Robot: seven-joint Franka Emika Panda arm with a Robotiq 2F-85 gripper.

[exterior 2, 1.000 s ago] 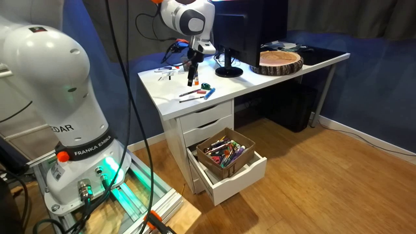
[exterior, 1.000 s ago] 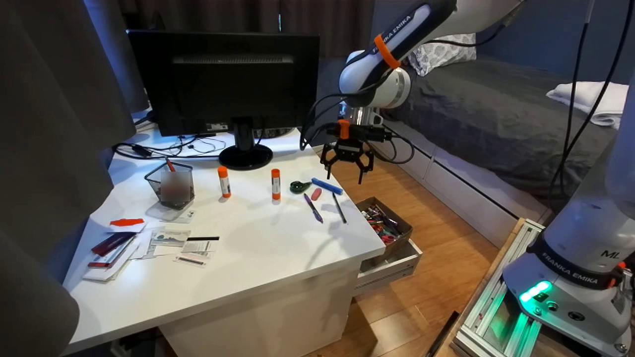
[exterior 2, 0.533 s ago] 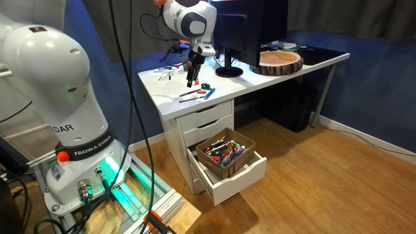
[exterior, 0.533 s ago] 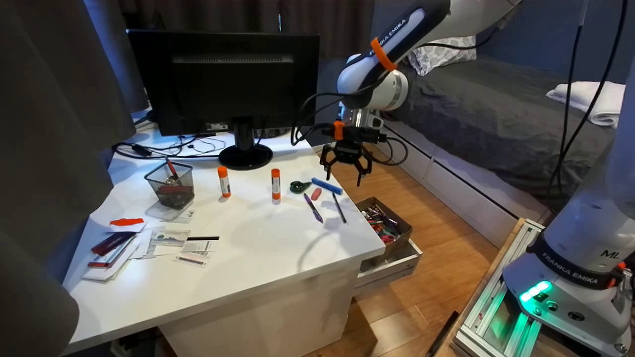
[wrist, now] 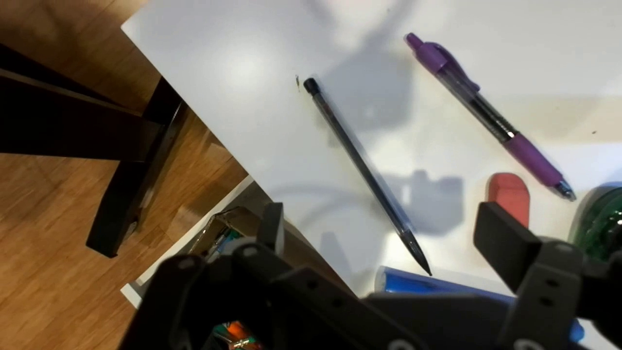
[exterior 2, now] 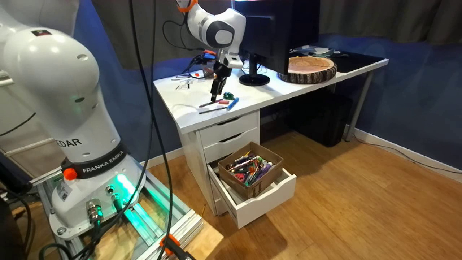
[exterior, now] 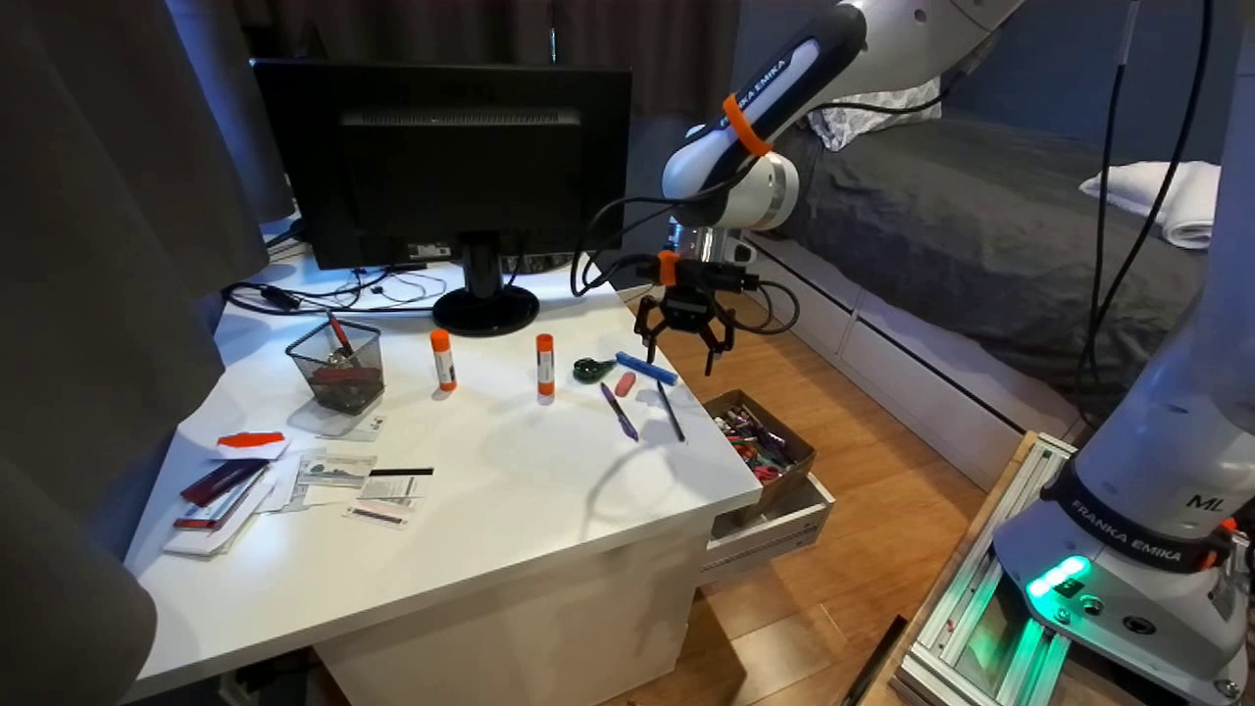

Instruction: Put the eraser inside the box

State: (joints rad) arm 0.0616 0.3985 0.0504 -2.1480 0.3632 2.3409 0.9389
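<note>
The eraser is a small pink block lying flat on the white desk, seen in both exterior views (exterior: 626, 383) (exterior 2: 223, 102). In the wrist view the eraser (wrist: 509, 194) is partly covered by my right-hand finger. The brown cardboard box, full of pens and markers, sits in an open drawer below the desk edge, seen in both exterior views (exterior: 799, 459) (exterior 2: 267, 181). My gripper (exterior: 679, 364) is open and empty above the desk's edge area, apart from the eraser. In the wrist view its jaws stand wide apart (wrist: 384, 226), with a black pencil and bare desk between them.
Around the eraser lie a purple pen (exterior: 620, 412), the black pencil (exterior: 672, 412), a blue tube (exterior: 647, 369) and a green round item (exterior: 592, 370). Two glue sticks (exterior: 545, 365) (exterior: 443, 360) stand upright. A monitor (exterior: 441, 167) stands behind. The open drawer (exterior 2: 267, 206) juts out.
My gripper has moved lower toward the desk. It stays open. The eraser and box have not moved.
</note>
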